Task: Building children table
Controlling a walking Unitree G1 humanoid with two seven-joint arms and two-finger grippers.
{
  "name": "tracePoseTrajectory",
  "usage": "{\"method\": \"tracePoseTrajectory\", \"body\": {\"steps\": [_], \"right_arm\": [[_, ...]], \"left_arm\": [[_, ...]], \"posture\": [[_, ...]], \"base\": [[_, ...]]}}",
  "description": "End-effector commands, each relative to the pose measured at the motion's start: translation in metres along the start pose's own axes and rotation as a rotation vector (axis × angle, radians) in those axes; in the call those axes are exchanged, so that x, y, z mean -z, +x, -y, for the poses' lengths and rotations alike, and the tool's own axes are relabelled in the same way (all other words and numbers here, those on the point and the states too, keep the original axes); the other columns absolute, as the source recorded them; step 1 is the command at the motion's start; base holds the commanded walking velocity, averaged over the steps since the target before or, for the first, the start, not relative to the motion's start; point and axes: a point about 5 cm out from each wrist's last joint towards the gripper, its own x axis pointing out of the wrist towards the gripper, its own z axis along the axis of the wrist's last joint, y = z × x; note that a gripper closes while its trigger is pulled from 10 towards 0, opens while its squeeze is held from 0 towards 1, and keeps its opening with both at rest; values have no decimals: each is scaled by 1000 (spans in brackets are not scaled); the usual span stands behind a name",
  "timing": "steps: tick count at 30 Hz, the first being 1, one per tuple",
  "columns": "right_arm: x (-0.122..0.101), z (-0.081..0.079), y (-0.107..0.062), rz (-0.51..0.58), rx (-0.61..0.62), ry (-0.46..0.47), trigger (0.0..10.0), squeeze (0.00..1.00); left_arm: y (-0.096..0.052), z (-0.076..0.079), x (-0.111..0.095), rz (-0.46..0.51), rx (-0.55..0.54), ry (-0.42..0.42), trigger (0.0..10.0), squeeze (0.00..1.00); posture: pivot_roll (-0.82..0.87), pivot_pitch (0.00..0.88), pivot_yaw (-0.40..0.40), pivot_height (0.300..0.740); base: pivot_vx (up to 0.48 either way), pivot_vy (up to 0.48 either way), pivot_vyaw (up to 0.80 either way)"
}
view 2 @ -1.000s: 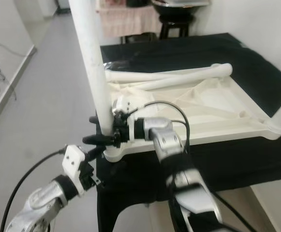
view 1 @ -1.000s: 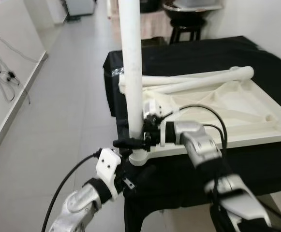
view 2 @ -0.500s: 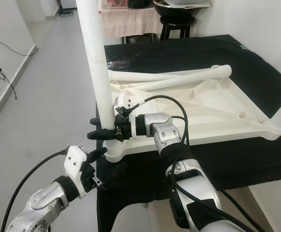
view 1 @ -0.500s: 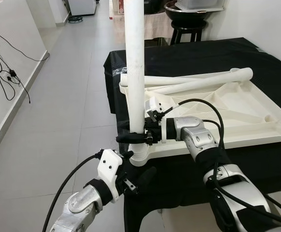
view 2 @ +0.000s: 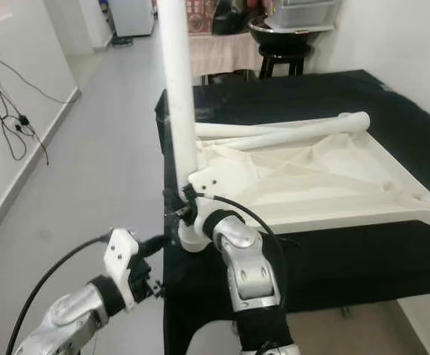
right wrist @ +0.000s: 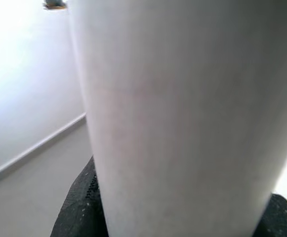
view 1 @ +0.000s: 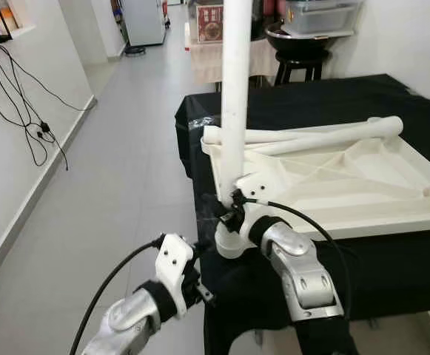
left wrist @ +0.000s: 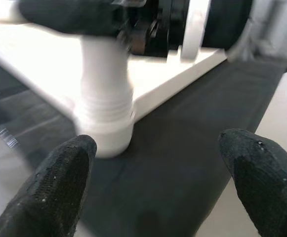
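Right gripper (view 1: 216, 209) clamped on upright table leg (view 1: 235, 96), left gripper (left wrist: 158, 168) fingers spread apart — just below corner socket (view 1: 229, 242).

Four camera views: two from the robot's head, one from each wrist.

Both head views look forward and down from above, sharing the upturned white tabletop (view 1: 348, 181) on a black-draped table (view 2: 333, 92). The left wrist view looks up close at the socket (left wrist: 106, 131) of the upright leg (view 1: 235, 89). The right wrist view sits almost against that leg.
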Motion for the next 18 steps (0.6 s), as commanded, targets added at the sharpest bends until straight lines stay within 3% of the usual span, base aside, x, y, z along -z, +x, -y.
{"method": "tracePoseTrajectory", "body": {"steps": [1, 4, 5, 6, 7, 9, 10, 13, 14, 15, 16, 17, 18], "right_arm": [[36, 39, -19, -173, 194, 0, 0, 0], [37, 42, -21, -182, 196, 4, 0, 0], [34, 42, -22, -162, 147, 28, 10000, 0], [34, 42, -22, -162, 147, 28, 10000, 0], [27, 41, -22, -130, 122, 30, 10000, 906], [22, 39, -22, -108, 108, 30, 10000, 906], [0, 38, -11, 34, -56, 115, 10000, 1000], [-11, 38, -5, 91, -148, 132, 10000, 1000], [-19, 39, -2, 130, -210, 132, 10000, 949], [-26, 40, 4, 152, -284, 105, 10000, 0], [-34, 39, 9, 172, -384, 82, 10000, 0], [-34, 39, 9, 172, -384, 82, 10000, 0], [-39, 38, 14, 182, -458, 52, 10000, 0]], "left_arm": [[-13, -7, 5, -38, -88, 44, 10000, 0], [-16, -7, 6, -37, -112, 42, 10000, 0], [-21, -3, 7, -34, -124, 29, 10000, 0], [-21, -3, 7, -34, -124, 29, 10000, 0], [-25, -1, 8, -23, -147, 27, 10000, 0], [-27, 0, 8, -15, -164, 27, 10000, 0], [-26, -4, 7, -4, -211, 57, 10000, 0], [-25, -6, 6, 0, -225, 72, 10000, 0], [-23, -8, 5, 4, -236, 83, 10000, 0], [-22, -11, 4, 12, -251, 95, 10000, 0], [-19, -14, 1, 22, -262, 114, 10000, 0], [-19, -14, 1, 22, -262, 114, 10000, 0], [-17, -15, -1, 31, -270, 129, 10000, 0]], "posture": [[5, 83, 38, 740], [4, 80, 34, 740], [0, 76, 36, 740], [0, 76, 36, 740], [-2, 69, 38, 740], [-2, 69, 38, 740], [10, 59, 34, 740], [13, 55, 33, 740], [14, 55, 33, 740], [24, 56, 31, 740], [36, 54, 21, 740], [36, 54, 21, 740], [41, 52, 16, 740]], "base": [[0, 0, 0], [0, 0, 0], [0, 0, 0], [0, 0, 0], [0, 0, 0], [0, 0, 0], [0, 0, 0], [0, 0, 0], [0, 0, 0], [0, 0, 0], [0, 0, 0], [0, 0, 0], [0, 0, 0]]}}
